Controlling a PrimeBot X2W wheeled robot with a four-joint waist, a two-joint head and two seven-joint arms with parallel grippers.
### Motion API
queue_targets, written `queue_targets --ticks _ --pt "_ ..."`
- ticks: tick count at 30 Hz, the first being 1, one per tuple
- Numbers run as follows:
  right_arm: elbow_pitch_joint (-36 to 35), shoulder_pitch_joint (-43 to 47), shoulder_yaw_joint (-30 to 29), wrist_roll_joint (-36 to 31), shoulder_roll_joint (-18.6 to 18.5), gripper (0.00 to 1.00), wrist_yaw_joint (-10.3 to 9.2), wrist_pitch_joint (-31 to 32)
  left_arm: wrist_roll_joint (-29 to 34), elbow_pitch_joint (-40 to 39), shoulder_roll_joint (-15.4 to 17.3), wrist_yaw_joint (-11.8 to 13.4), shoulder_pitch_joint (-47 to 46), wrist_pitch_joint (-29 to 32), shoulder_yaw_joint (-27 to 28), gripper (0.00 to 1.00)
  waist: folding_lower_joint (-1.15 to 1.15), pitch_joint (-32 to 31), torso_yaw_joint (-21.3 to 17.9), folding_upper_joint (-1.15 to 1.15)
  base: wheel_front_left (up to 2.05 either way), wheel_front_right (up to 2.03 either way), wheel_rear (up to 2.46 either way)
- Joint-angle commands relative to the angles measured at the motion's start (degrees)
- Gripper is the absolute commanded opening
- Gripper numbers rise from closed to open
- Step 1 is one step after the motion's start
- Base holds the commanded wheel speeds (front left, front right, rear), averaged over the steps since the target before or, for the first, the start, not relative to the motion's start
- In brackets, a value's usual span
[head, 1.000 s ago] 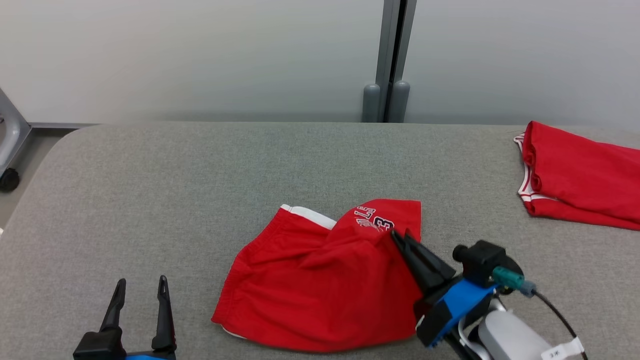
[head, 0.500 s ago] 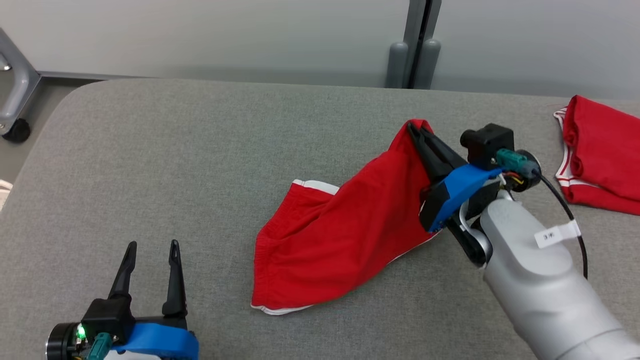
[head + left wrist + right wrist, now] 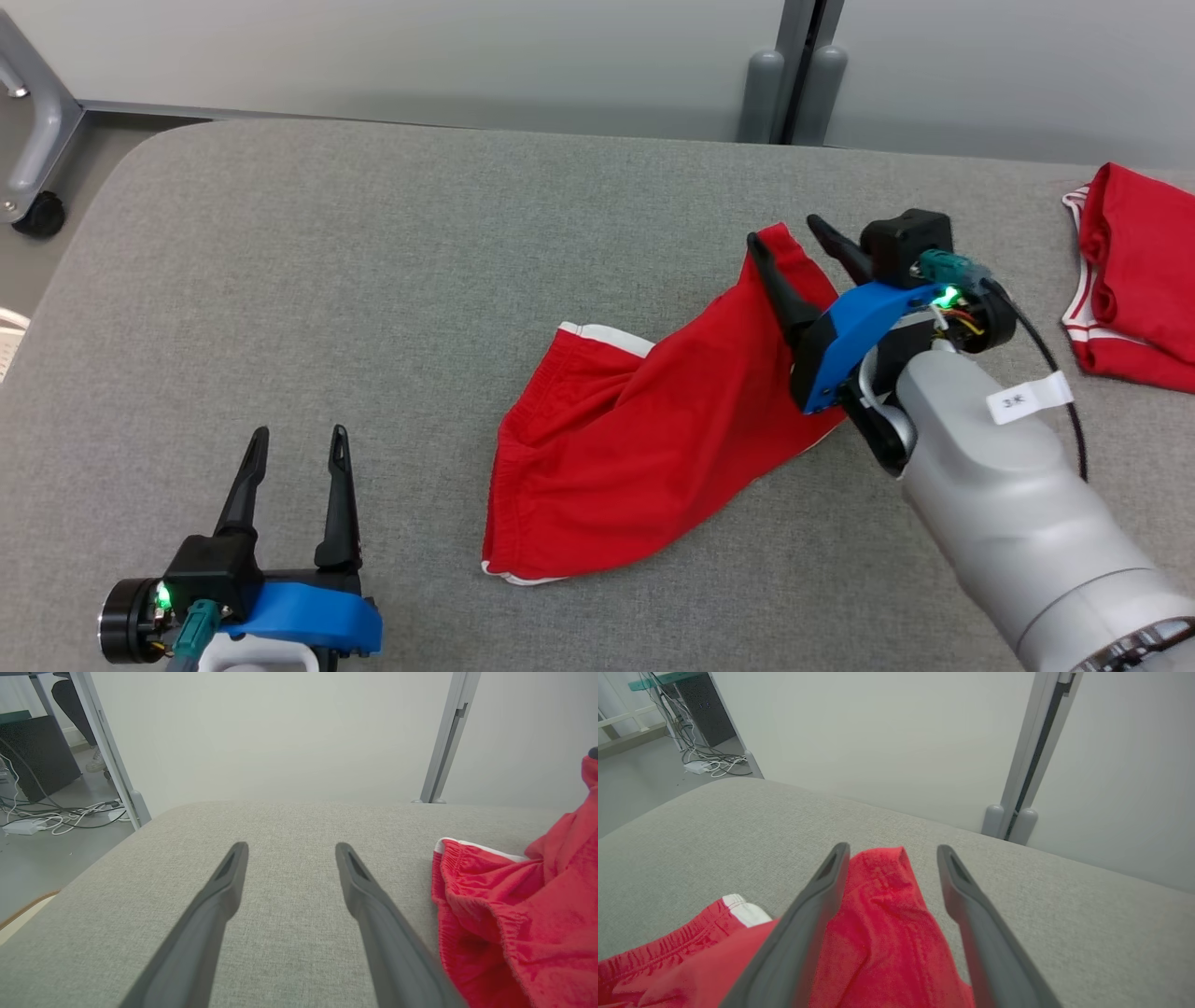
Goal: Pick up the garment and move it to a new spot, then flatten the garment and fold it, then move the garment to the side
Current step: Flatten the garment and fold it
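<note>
**Inspector:** Position of the garment?

**Assessor:** The red shorts [image 3: 644,439] lie on the grey padded table [image 3: 373,280], right of centre. They are bunched, with the white-trimmed waistband to the left and one leg corner drawn out toward the far right.

**Inspector:** Right gripper?

**Assessor:** The right gripper [image 3: 784,231] sits over that corner with its jaws spread wide. In the right wrist view the cloth lies between the fingers and leans on one, but it is not pinched. The gripper holds nothing.

**Inspector:** Why there?

**Assessor:** In my judgement, the corner is pulled away from the waistband to stretch the fabric, so this is the flattening step. Creases run through the middle, so it is not yet flat.

**Inspector:** Left gripper?

**Assessor:** The left gripper [image 3: 299,433] hovers well above the table at the near left, wide open and empty, apart from the shorts. It is probably placed to take the waistband side.

**Inspector:** Anything else?

**Assessor:** A second red garment [image 3: 1134,299] lies at the far right edge, well apart.
</note>
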Motion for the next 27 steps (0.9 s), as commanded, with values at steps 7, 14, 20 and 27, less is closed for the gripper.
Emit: queue_targets --ticks 7,14,20,27 --pt "-10.59 6.87 -5.63 1.98 -7.35 1.0 0.01 -0.44 0.26 -0.51 -0.12 0.13 1.02 -0.24 0.99 1.0 0.0 -1.69 -2.6 -0.01 0.0 0.0 0.0" --pt "-20.99 19.51 -8.91 -0.19 -11.65 1.0 0.01 -0.44 0.6 -0.54 -0.12 -0.18 2.26 -0.24 1.72 1.0 0.0 -3.24 -4.1 -0.01 0.0 0.0 0.0" --pt "-26.41 28.2 -7.8 0.28 -10.96 1.0 0.01 -0.45 0.64 -0.72 -0.12 -0.36 2.88 -0.24 1.6 1.0 0.0 -3.79 -4.09 -0.01 0.0 0.0 0.0" --pt "-25.22 28.38 -6.32 0.83 -8.6 1.0 0.01 -0.45 0.81 -1.05 -0.11 -0.48 2.36 -0.24 0.96 1.0 0.0 -2.78 -3.12 -0.01 0.0 0.0 0.0"
